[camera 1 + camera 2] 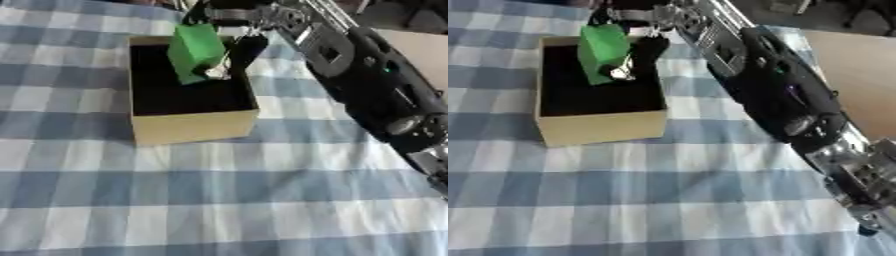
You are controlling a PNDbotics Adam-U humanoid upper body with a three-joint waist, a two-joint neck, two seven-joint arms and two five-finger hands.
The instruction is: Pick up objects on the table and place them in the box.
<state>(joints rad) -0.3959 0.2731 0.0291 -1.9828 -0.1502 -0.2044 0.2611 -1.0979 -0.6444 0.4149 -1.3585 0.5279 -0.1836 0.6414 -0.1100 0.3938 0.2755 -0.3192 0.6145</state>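
A green block (196,52), judged light and stiff, is held over the box (188,127), the right hand's (241,47) fingers clamped on its upper end.

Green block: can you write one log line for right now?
right hand: shut on green block | green block: over the box | left hand: unseen

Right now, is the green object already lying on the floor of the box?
No, the right hand holds the green object above the box.
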